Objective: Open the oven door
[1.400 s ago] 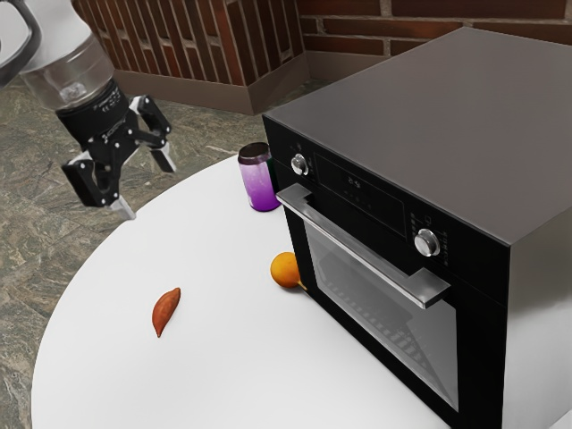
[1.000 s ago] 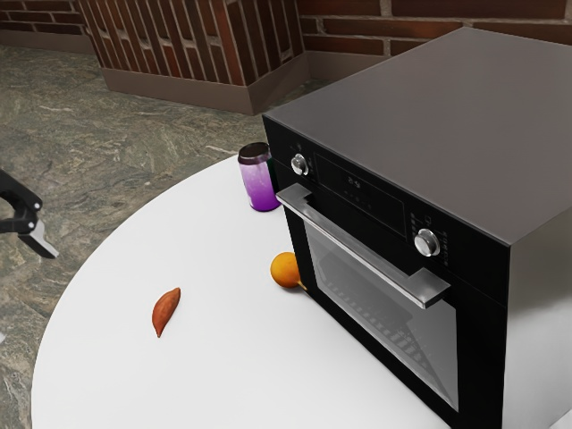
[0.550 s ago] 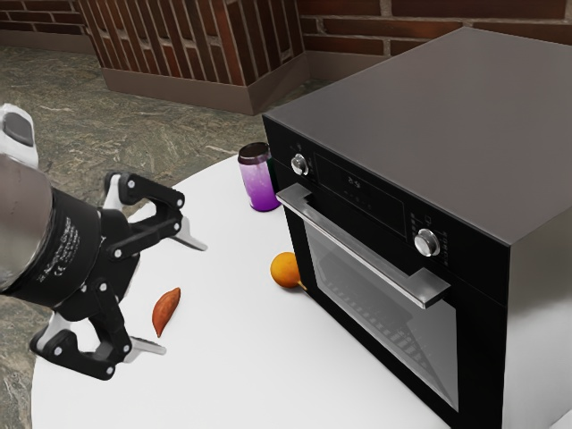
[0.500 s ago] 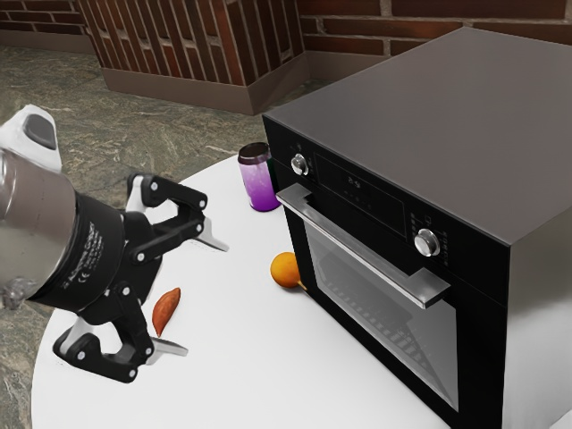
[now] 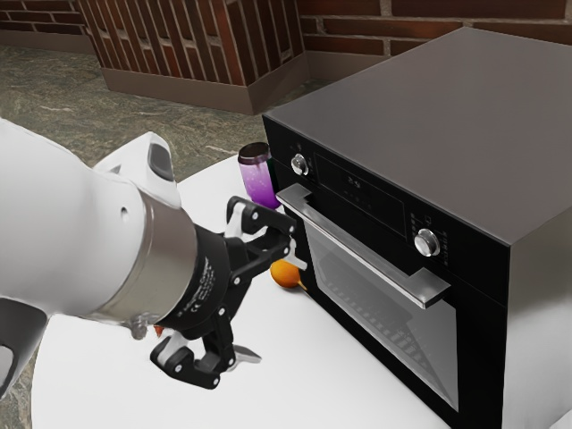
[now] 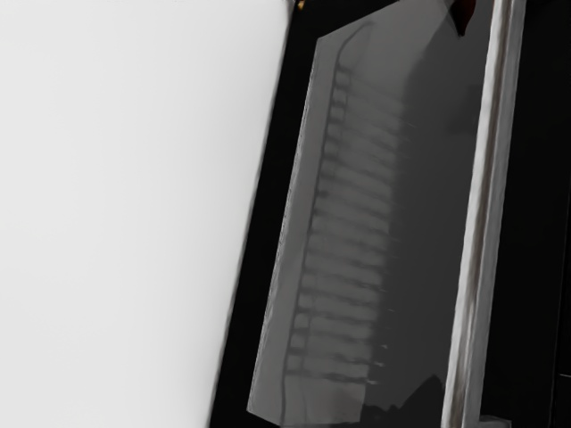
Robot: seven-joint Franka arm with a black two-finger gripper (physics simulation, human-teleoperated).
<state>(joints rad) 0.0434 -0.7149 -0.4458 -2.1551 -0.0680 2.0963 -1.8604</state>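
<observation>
**Poised at a shut oven door (image 5: 384, 313) with an open gripper (image 5: 273, 307)**

Reaching in from the exterior view's left with the white arm (image 5: 67, 214), over the round white table (image 5: 295, 393). Holding the gripper wide open, with nothing between the two fingers. Pointing it toward the oven (image 5: 447, 134), at the exterior view's right. Set in front of the door's left part, well apart from the right end of the metal handle (image 5: 353, 243). Too hard to tell about any touch between the far finger and the oven front.

Looking in the wrist view straight onto the dark door glass, with ribbed lines like a rack behind it and the handle running lengthwise beside it. Above the handle, in the exterior view, a left knob (image 5: 300, 164) and a right knob (image 5: 426, 242), on either side of a small display (image 5: 357, 185).

Just beside the oven's lower left edge, an orange fruit (image 5: 284, 275). Farther off, by the oven's far left side, a purple jar (image 5: 259, 183) with a dark lid. Mostly hidden behind the arm, a reddish thing (image 5: 159, 331). Behind everything, a brick wall (image 5: 357, 27).
</observation>
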